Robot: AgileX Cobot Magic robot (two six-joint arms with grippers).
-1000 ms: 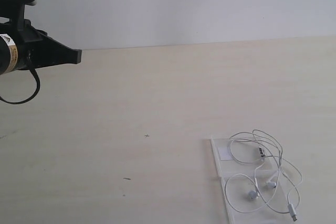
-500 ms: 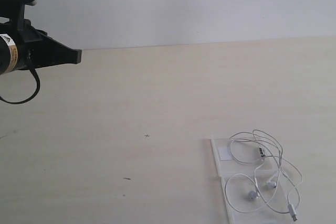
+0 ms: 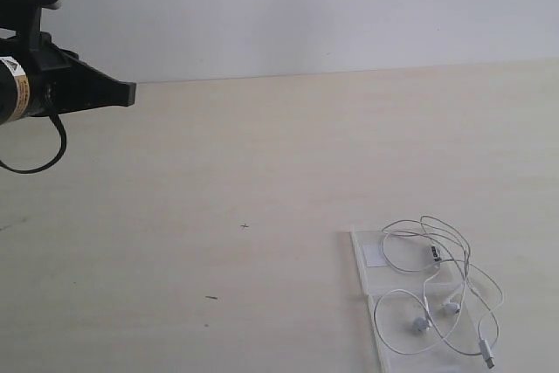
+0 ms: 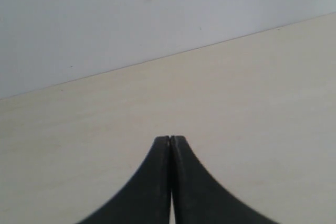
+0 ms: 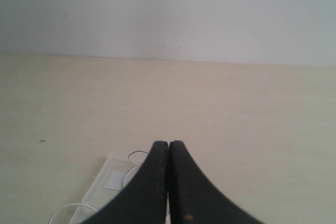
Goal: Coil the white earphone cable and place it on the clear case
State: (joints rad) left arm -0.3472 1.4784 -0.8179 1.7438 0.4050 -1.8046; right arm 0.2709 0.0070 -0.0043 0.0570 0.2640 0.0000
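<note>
The white earphone cable (image 3: 434, 256) lies looped on the clear case (image 3: 362, 277), near right. The left fingers (image 4: 164, 153) and right fingers (image 5: 160, 153) are closed and empty, because the job looks done.

Pale wood table (image 3: 262, 155); plain white wall (image 3: 306, 6).

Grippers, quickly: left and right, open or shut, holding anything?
Black left gripper: closed, fingers pressed together, nothing between them.
Black right gripper: closed, fingers pressed together, nothing between them.
</note>
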